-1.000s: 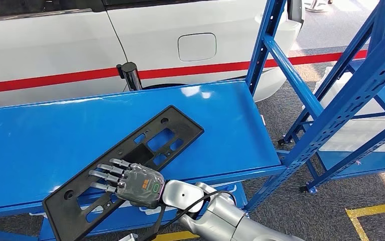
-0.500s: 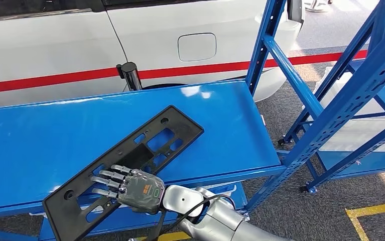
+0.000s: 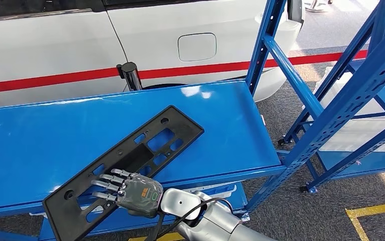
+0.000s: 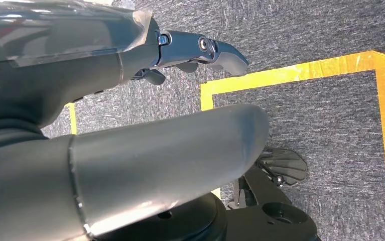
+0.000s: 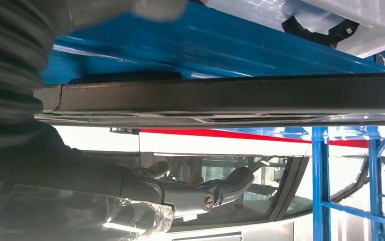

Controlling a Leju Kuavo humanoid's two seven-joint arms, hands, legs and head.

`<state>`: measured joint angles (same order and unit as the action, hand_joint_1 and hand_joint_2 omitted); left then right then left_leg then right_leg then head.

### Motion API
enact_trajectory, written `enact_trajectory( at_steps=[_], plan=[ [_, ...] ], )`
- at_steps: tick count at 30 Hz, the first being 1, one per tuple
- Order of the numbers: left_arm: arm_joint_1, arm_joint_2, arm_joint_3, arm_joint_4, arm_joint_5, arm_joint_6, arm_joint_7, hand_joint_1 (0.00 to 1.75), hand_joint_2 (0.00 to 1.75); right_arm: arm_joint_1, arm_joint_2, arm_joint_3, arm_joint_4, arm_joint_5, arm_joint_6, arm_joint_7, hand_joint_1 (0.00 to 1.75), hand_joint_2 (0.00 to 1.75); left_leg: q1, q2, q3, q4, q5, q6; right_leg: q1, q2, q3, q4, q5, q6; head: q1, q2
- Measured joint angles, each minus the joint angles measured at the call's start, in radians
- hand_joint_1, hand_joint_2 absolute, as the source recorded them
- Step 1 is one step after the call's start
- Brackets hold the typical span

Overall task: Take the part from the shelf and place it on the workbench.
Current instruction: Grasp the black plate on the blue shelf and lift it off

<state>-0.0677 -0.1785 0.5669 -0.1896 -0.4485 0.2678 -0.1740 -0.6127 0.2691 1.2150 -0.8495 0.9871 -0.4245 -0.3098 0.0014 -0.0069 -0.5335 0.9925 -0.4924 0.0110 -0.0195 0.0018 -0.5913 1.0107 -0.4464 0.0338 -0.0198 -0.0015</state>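
Black moulded plastic forms the part (image 3: 125,163): a long, flat, matte plate with rounded corners, several rectangular cut-outs along its middle and small round holes near its ends. It lies diagonally on the blue workbench (image 3: 39,135), a glossy painted metal surface with a raised lip. One end of the part points toward the bench's far right corner; the other end overhangs the near edge toward the left.

Right hand (image 3: 127,188), grey with a translucent back cover bearing an orange label and a green ring, lies over the overhanging end of the part, dark fingers (image 3: 105,183) extended and slightly spread across its upper face. In the right wrist view the part (image 5: 220,95) appears edge-on as a thin dark slab, with the thumb (image 5: 215,191) stretched on the opposite side of it from the fingers and a gap between. Whether the hand grips the part or merely rests on it cannot be told.

Left hand (image 4: 190,50) hangs above grey carpet (image 4: 326,125) marked with yellow tape (image 4: 300,73), fingers loosely extended and holding nothing.

Blue perforated steel shelf uprights (image 3: 341,105) stand right of the bench. Behind it is a white car body (image 3: 80,45) with a red stripe.
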Motion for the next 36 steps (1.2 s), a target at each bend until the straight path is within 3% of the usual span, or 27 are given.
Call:
enact_trajectory(
  at_steps=[7,23,30,36],
  plan=[
    [0.000,0.000,0.000,0.000,-0.004,-0.001,0.001,0.00,0.00,0.001,0.000,0.000,0.006,-0.002,-0.001,0.002,1.68,1.75,0.000,0.000,0.000,0.000,0.000,0.000,0.000,0.000,0.000,0.000,0.000,0.000,0.000,0.000],
    [0.000,-0.005,0.000,0.000,-0.004,0.002,0.000,0.00,0.00,-0.008,0.013,-0.010,0.000,0.001,-0.006,0.008,1.75,1.75,-0.001,0.000,0.003,0.000,0.000,0.000,0.000,0.000,0.002,0.000,0.000,0.000,0.000,0.000],
    [0.000,-0.007,0.002,0.000,0.001,0.015,-0.098,0.00,0.00,-0.009,0.012,-0.025,-0.005,0.018,0.002,0.016,1.75,1.75,-0.001,0.000,0.003,0.000,0.000,0.000,0.000,0.000,0.002,0.000,0.000,0.000,0.000,0.000],
    [0.000,-0.007,0.005,0.000,0.002,0.027,-0.133,0.00,0.00,-0.009,0.006,-0.030,-0.011,0.021,0.009,0.019,1.75,1.75,-0.001,0.000,0.004,0.000,0.000,0.000,0.000,0.000,0.003,0.000,0.000,0.000,0.000,0.000]
  ],
)
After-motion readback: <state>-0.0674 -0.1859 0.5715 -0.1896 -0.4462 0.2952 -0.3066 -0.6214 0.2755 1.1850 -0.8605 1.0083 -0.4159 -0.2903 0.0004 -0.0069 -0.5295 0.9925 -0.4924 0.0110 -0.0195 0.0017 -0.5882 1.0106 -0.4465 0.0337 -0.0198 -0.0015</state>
